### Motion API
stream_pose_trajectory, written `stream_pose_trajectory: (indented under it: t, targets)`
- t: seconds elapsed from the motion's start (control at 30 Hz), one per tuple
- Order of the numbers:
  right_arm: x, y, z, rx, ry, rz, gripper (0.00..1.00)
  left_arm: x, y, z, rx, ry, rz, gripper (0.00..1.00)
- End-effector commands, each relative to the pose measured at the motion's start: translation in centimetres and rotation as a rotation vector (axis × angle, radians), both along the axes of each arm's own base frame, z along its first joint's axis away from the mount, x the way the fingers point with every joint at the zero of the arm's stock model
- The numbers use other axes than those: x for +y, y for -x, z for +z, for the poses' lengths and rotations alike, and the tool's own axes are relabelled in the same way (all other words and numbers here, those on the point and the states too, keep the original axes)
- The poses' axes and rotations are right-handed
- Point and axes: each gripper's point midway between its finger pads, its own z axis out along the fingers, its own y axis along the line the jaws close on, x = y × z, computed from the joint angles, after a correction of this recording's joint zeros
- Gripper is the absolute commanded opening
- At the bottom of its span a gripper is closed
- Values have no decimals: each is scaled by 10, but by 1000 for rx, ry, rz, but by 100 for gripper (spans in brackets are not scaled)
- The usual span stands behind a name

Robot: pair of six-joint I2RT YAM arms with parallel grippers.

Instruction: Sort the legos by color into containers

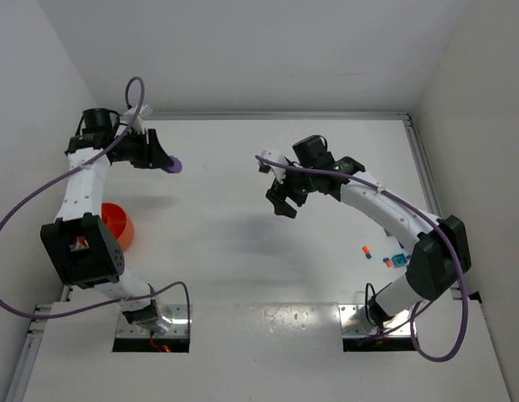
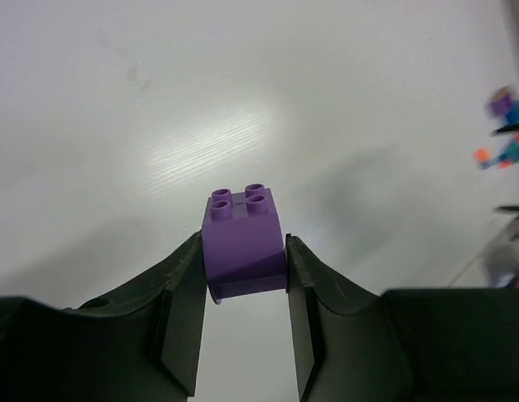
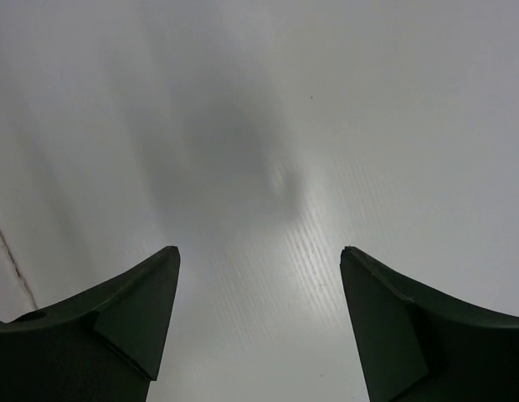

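- The left fingers (image 2: 182, 306) are pinching a purple brick (image 2: 243, 239) by its two sides. Its four bumps face away from the wrist.
- From above, the brick is up in the air over the far left part of the white worktop (image 1: 243, 276). The fingers point to the right there.
- The orange bowl (image 1: 119, 224) sits on the worktop by the left wall. It is nearer the robot than the brick is, and part of it hides under the left arm (image 1: 82, 243).
- So the bowl is back behind where the left fingers point, and lower down. I think the left arm has to pull back and tip down over the bowl before it lets go. The next move turns on that.
- The left arm is much nearer the bowl than the right arm (image 1: 393, 218).
- I cannot see the spaces inside the bowl, so I cannot tell which one is for purple.
- The right fingers (image 3: 134, 327) are spread wide with nothing between them. They hang over the middle of the worktop.
- A few loose bricks (image 1: 398, 261), orange and blue, lie close to the base of the right arm. They are well apart from the right fingers, back toward the robot.
- I think the right arm is the nearer one for those bricks.
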Motion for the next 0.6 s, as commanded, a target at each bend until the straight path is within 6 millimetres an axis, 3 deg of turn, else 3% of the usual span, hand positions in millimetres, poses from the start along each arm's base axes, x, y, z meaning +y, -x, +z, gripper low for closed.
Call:
stream_pose_trajectory:
  t: [0.0, 0.03, 0.1, 0.17, 0.2, 0.23, 0.33, 0.57]
  targets:
    - [-10, 9, 4, 24, 1, 25, 78, 46, 52, -8, 32, -299, -114, 13]
    - [-14, 8, 5, 23, 12, 29, 78, 62, 57, -3, -28, -389, -186, 13]
    - [-15, 7, 8, 27, 11, 37, 78, 73, 82, -5, 12, -419, -253, 13]
    - [-20, 7, 4, 49, 31, 35, 78, 96, 96, -10, -4, -499, -252, 4]
    - [-18, 3, 5, 45, 29, 35, 78, 102, 109, -2, -52, -577, -258, 2]
    - [-21, 2, 7, 46, 30, 26, 78, 103, 122, -13, -43, -603, -289, 1]
    - [-21, 1, 7, 46, 30, 26, 78, 105, 145, -20, -72, -714, -358, 0]
    - [-22, 2, 5, 45, 25, 51, 78, 124, 163, -36, -71, -806, -425, 0]
